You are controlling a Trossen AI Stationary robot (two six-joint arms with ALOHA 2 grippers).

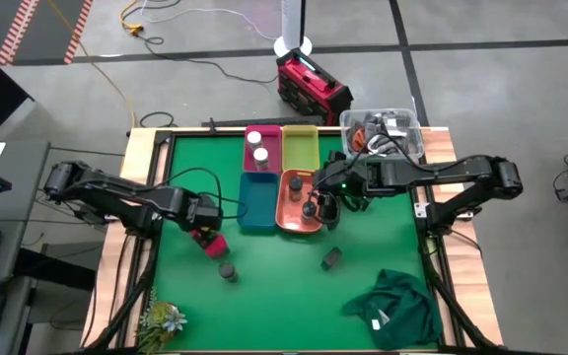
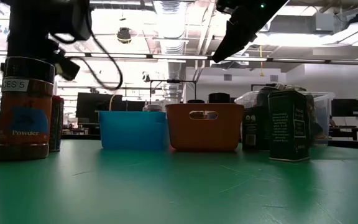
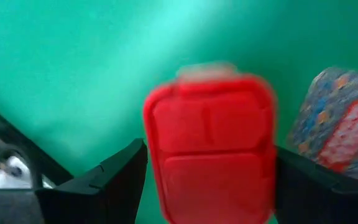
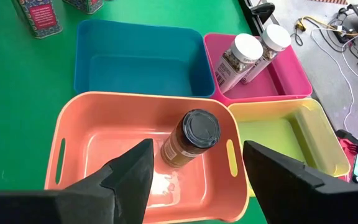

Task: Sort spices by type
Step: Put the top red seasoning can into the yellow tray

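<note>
My left gripper (image 1: pixel 203 233) is open above a pink-red block with a red lid (image 3: pixel 210 143), one finger on each side of it. A second patterned block (image 3: pixel 334 124) stands beside it. In the low view that block (image 2: pixel 56 124) stands on the table behind a dark round jar (image 2: pixel 23 109), also seen from above (image 1: pixel 228 271). My right gripper (image 4: pixel 197 168) hangs open over the orange bin (image 4: pixel 73 130), above a black-lidded dark jar (image 4: pixel 191 137) standing on the bin's floor. Two white-capped jars (image 4: pixel 253 53) stand in the pink bin. A dark grey tin (image 1: pixel 331 258) stands on the mat. My left gripper comes down from above with its fingers (image 3: pixel 114 180) at the two sides of the block's red lid (image 3: pixel 166 149). Whether they touch it, I cannot tell. The block's base is on the table in the low view.
The blue bin (image 1: pixel 257 200) and yellow-green bin (image 1: pixel 299 148) hold nothing. A clear box of cables (image 1: pixel 383 133) sits at the far right corner, a green cloth (image 1: pixel 392 306) at the near right, flowers (image 1: pixel 161 318) at the near left. Two dark tins (image 2: pixel 289 124) show in the low view.
</note>
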